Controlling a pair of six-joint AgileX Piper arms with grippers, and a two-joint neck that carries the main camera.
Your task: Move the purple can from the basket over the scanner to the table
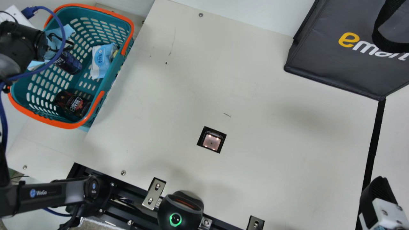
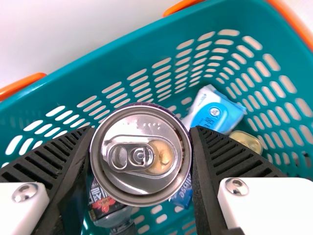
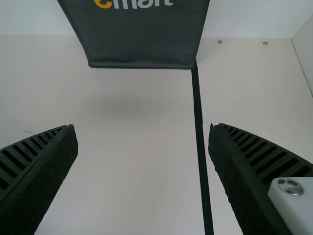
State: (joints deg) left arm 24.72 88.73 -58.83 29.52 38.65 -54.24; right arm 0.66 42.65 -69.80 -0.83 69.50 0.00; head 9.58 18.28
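gripping the can [image 2: 142, 161], your left gripper [image 1: 52, 44] is over the basket [image 1: 72, 125]. your right gripper [image 1: 378, 193] hangs open above the table [image 1: 271, 172].

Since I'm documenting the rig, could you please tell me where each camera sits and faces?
Main view: on the neck, looking down at the table and basket; both arms show partly.
Left wrist view: on that wrist, facing into the basket; left gripper, holding a can.
Right wrist view: on that wrist, facing table and bag; right gripper, open.
Shared with main: left wrist, basket; right wrist, bag.
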